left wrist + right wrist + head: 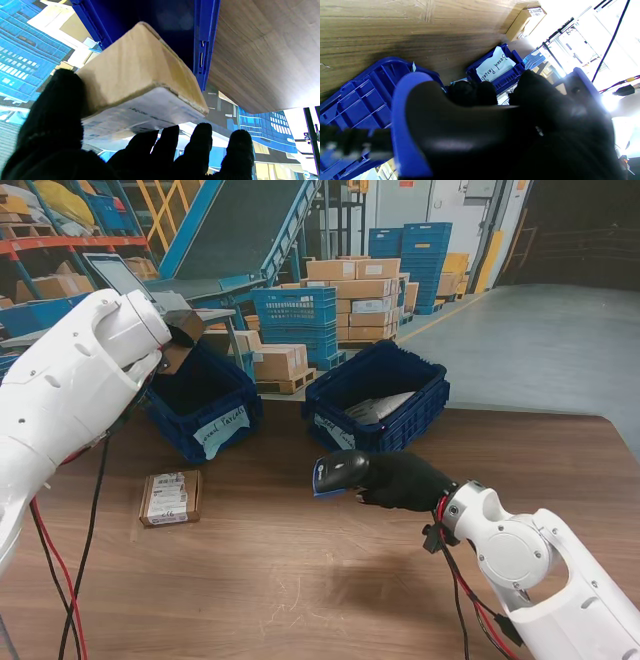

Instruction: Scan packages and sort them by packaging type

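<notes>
left hand [75,140]: black-gloved, thumb and fingers opening to let go of a small cardboard box [140,75] over the left blue crate [200,405] (its paper label reads "boxed parcels" in the right wrist view).

right hand [405,480]: fingers wrapped round a black-and-blue barcode scanner [338,474], head aimed to the left, raised off the wooden table [300,580].

right blue crate [378,402] holds a pale bagged parcel [378,407]. another small labelled box [170,497] lies flat on the table, nearer to me than the left crate, well apart from the scanner.

bare table between box and scanner; both crates sit at the far edge.
</notes>
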### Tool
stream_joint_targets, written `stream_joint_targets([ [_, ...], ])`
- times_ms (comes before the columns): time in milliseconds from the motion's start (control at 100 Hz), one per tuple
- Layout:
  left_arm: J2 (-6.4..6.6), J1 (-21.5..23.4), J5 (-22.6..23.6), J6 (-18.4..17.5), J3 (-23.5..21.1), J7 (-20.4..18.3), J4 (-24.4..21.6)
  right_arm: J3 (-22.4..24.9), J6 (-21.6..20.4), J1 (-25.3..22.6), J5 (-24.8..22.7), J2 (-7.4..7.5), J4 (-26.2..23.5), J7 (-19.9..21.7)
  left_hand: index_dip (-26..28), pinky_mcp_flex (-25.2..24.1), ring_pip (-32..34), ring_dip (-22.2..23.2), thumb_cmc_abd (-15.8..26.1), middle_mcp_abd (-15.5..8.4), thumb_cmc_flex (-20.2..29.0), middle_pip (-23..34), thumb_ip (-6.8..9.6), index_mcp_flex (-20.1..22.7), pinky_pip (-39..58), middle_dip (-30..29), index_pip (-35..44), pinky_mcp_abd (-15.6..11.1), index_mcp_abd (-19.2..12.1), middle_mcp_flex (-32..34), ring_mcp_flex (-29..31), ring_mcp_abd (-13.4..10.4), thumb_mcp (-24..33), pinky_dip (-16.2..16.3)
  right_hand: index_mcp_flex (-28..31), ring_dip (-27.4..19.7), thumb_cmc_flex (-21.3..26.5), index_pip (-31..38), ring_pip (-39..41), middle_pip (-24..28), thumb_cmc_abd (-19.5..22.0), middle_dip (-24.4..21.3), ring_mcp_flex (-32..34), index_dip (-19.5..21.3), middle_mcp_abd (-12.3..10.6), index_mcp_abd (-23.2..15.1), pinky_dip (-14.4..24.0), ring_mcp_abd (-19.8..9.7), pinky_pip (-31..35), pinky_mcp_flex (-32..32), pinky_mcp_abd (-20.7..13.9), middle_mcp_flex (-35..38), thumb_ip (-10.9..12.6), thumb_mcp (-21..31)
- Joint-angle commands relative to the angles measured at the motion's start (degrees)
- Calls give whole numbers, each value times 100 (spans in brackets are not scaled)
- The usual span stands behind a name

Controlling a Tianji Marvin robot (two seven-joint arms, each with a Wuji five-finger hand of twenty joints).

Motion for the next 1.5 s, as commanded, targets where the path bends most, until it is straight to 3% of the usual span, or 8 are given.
stream_joint_targets([
  [0,-58,-118,-45,-90,112,-168,33,27,-14,-66,4,-10,-51,98,-209,-128,-183,-227,1130,40,291,-269,625,84,-393,-168,195,-16,-750,-249,-322,60,162,-123,362,-23,654,158,22,-24,510,27,24,86,126,-359,40,-1,32,15,-4,71,-62,512],
  [130,-52,-290,-142,-205,323,-407,139,72,3,-102,20,-9,-70,114,-364,-208,-272,-374,1344,14,228,-359,578,-201,-674,-303,108,-19,-862,-467,-573,54,-243,-154,367,-22,657,157,24,-24,505,29,25,86,124,-360,40,6,29,10,-11,70,-63,512],
  [460,-161,-459,-312,-262,485,-387,397,122,-1,-154,42,-8,-86,117,-463,-180,-282,-443,1433,1,224,-366,567,-203,-829,-368,114,-32,-868,-473,-609,-8,-381,-135,361,-22,655,155,19,-25,509,29,18,87,131,-358,41,-1,27,7,-7,71,-64,511],
  [680,-60,-324,-173,-225,324,-415,140,124,-17,-154,50,-13,-66,97,-466,-138,-239,-445,1431,-8,282,-329,578,-73,-864,-363,192,-26,-825,-366,-533,-9,-392,-103,360,-21,655,153,19,-27,503,30,17,87,124,-363,43,8,29,9,6,67,-63,509],
  [940,319,283,308,-137,-237,-799,-893,132,-55,-176,3,-29,-110,1,-444,-61,-199,-435,1461,-21,321,-292,584,73,-858,-338,264,-44,-812,-188,-435,-36,-390,-67,363,-21,650,153,19,-28,512,29,18,88,133,-364,43,7,28,9,-7,68,-63,505],
  [1130,620,1121,990,-222,-1028,-1272,-1930,145,-78,-223,-66,-47,-200,-113,-429,-25,-171,-423,1517,-19,357,-274,576,121,-844,-315,283,-41,-783,-91,-379,-27,-396,-51,360,-22,653,149,18,-28,507,29,19,87,128,-365,41,1,24,3,-12,66,-61,504],
  [1290,743,1885,1432,-332,-1787,-1536,-2713,162,-80,-273,-128,-63,-295,-205,-421,3,-155,-414,1575,9,393,-278,561,137,-819,-300,282,-52,-758,-63,-354,-18,-415,-42,366,-21,651,151,20,-29,509,28,22,88,126,-367,41,2,27,12,-5,70,-61,504],
  [1490,766,2943,1557,-511,-2774,-1518,-3617,180,-49,-322,-196,-84,-418,-312,-406,21,-134,-403,1613,32,430,-265,544,188,-782,-281,296,-70,-727,-12,-326,-7,-444,-38,367,-22,657,150,17,-29,502,29,21,85,130,-364,42,6,28,12,1,75,-58,509],
])
